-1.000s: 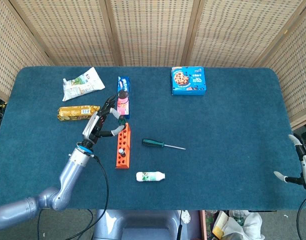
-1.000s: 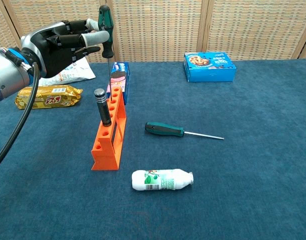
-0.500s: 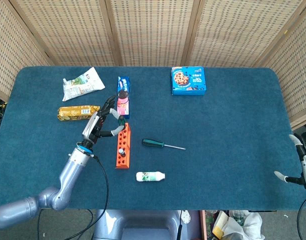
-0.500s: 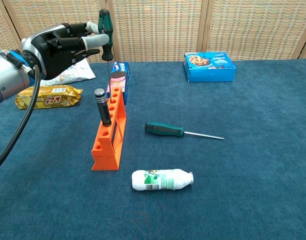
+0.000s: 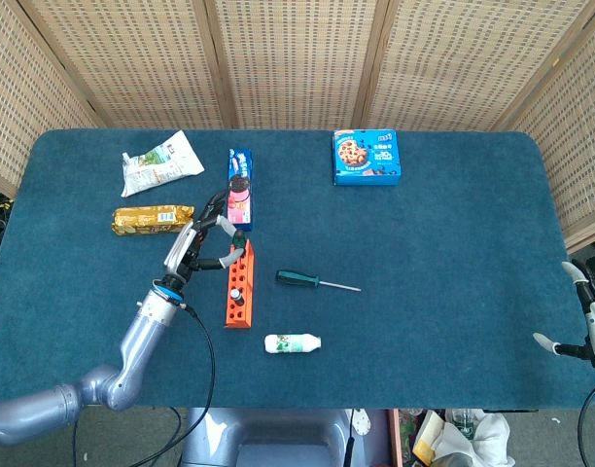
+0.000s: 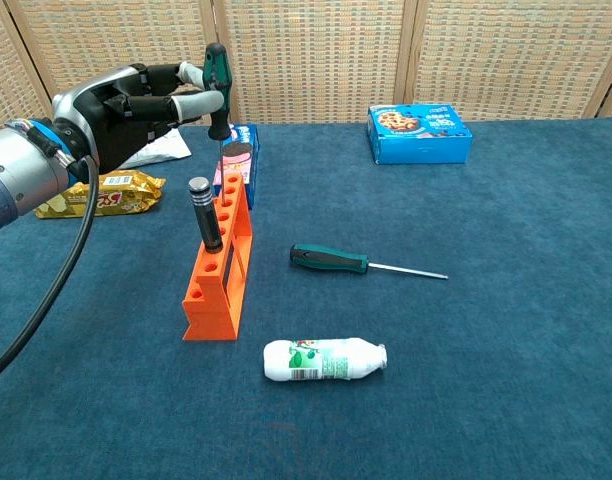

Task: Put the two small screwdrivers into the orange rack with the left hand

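- Nearest the table's front edge we see a small white bottle [image 6: 325, 360] with a green label lying on its side on the blue cloth [image 6: 506, 330].
- Just behind it stands the orange rack [image 6: 218, 270], its row of holes running away from us; a black-handled tool [image 6: 202, 212] sits upright in one of the nearer holes.
- Right of the rack, apart from it, a green-handled screwdriver [image 6: 331, 259] lies flat on the cloth, its shaft pointing right.
- Above the rack's far end, our left hand [image 6: 136, 100] pinches the other green-handled screwdriver [image 6: 216, 92] between thumb and fingers, holding it upright with the handle on top; its thin shaft reaches down toward the rack's far holes, but we cannot tell whether the tip is in one.
- Behind the rack lie a long blue biscuit pack [image 5: 239, 187], a gold snack bar [image 5: 152, 218] to the left and a white pouch [image 5: 159, 163] beyond that.
- Farther back, toward the right, rests a blue cookie box [image 6: 419, 133].
- At the right edge of the head view, our right hand [image 5: 587, 316] sits off the table with fingers apart, holding nothing.
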{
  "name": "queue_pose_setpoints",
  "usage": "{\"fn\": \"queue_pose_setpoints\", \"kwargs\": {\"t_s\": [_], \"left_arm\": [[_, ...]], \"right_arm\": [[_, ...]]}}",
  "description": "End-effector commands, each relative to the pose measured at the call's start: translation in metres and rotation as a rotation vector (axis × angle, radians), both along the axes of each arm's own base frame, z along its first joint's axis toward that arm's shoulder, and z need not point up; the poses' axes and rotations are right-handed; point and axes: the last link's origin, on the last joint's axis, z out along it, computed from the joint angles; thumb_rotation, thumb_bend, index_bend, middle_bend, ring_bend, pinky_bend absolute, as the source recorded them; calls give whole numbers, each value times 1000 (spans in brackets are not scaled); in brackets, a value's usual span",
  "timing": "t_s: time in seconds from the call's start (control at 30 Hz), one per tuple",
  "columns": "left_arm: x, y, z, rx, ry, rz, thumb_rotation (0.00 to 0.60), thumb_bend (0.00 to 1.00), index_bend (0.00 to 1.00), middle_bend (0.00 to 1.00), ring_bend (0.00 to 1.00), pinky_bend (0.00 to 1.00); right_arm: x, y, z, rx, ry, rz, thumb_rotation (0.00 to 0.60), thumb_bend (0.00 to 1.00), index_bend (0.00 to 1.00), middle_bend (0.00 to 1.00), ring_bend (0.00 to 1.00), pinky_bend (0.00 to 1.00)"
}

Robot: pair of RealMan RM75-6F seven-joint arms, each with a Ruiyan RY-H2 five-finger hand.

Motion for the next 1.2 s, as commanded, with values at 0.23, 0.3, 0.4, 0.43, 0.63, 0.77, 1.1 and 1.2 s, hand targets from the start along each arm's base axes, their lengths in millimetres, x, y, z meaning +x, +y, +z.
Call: {"fn": "queue_pose_setpoints", "kwargs": {"t_s": [0.23, 0.3, 0.4, 0.43, 0.63, 0.77, 1.1, 1.2], "left_arm": [[-9, -1, -15, -21, 24, 21, 600, 555, 666, 0, 0, 0], [-11, -1, -17, -18, 37, 21, 600, 556, 666, 0, 0, 0], [-13, -2, -19, -16, 59, 16, 600, 555, 666, 0, 0, 0], [-13, -2, -19, -15, 65, 12, 600, 555, 666, 0, 0, 0], [-15, -4, -21, -12, 113, -6, 600, 555, 666, 0, 0, 0], [-17, -5, -22, -15, 128, -6, 600, 555, 666, 0, 0, 0], [-24, -5, -23, -24, 143, 6, 600, 559, 666, 0, 0, 0], [-25, -5, -24, -23, 150, 6, 600, 586, 666, 0, 0, 0]], "right_arm": [[-1, -1, 0, 2, -1, -3, 600, 0, 0, 0, 0, 0], [-1, -1, 0, 2, -2, -3, 600, 0, 0, 0, 0, 0], [-1, -1, 0, 2, -3, -4, 600, 0, 0, 0, 0, 0], [-1, -1, 0, 1, -3, -4, 600, 0, 0, 0, 0, 0], [0, 0, 1, 0, -5, -1, 600, 0, 0, 0, 0, 0], [0, 0, 1, 1, -4, 0, 600, 0, 0, 0, 0, 0], [0, 0, 0, 3, -2, 0, 600, 0, 0, 0, 0, 0], [0, 0, 0, 4, -1, 0, 600, 0, 0, 0, 0, 0]]}}
